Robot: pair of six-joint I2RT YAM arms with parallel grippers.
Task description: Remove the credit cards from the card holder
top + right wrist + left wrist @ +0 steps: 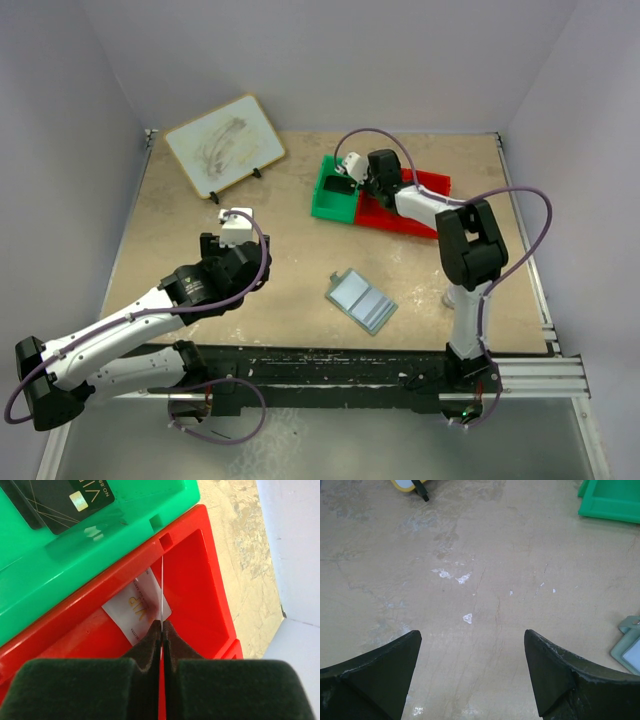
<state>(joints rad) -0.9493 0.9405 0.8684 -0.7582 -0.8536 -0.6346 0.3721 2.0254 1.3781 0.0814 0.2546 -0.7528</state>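
Depositing a credit card. The right gripper (162, 630), pinched tight on a thin card (162, 590) seen edge-on, hangs over the red bin (200, 580), where a white card (135, 607) lies; a black card (75, 500) lies in the green bin (125, 530). The jaws should part low and inside the bin walls, so the card drops flat. The card holder (362, 302) lies open on the table (300, 230) between the arms; the left gripper (472, 640) hovers wide, holding nothing

Bright, even overhead light; shadows soft, faint. Sheen on green bin (95, 530). Near foreground in wrist views blurred.
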